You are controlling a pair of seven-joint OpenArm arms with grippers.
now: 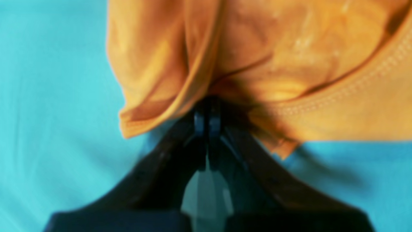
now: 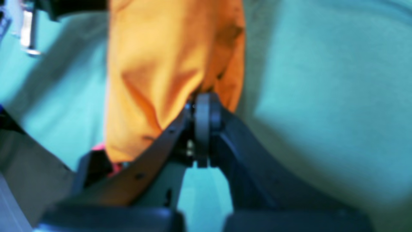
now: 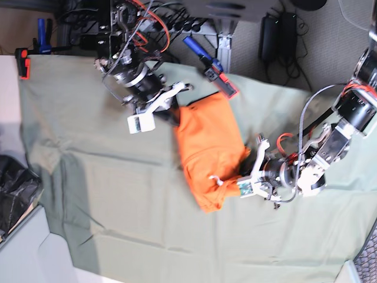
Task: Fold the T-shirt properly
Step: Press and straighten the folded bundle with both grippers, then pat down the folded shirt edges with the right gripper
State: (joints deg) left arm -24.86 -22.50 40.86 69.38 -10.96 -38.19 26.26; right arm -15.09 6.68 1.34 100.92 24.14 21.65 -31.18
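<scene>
— Where's the T-shirt (image 3: 209, 147)?
— Bunched up orange in the middle of the grey-green cloth (image 3: 94, 194), stretched between the two arms in the base view.
— And the left gripper (image 1: 207, 108)?
— Clamped tight on a gathered fold of the shirt's lower edge; jaws pressed together in the left wrist view, fabric fanning out above the tips, a stitched hem curving off to the right. In the base view, sits at the shirt's lower right corner (image 3: 244, 186).
— Right gripper (image 2: 206, 106)?
— Also closed, pinching the shirt's far edge; orange cloth hanging above and left of the tips in the right wrist view. In the base view, touching the shirt's upper left corner (image 3: 171, 112).
— Flat or lifted?
— Hard to tell; rumpled, with a small white tag (image 3: 215, 178) showing near the left gripper
</scene>
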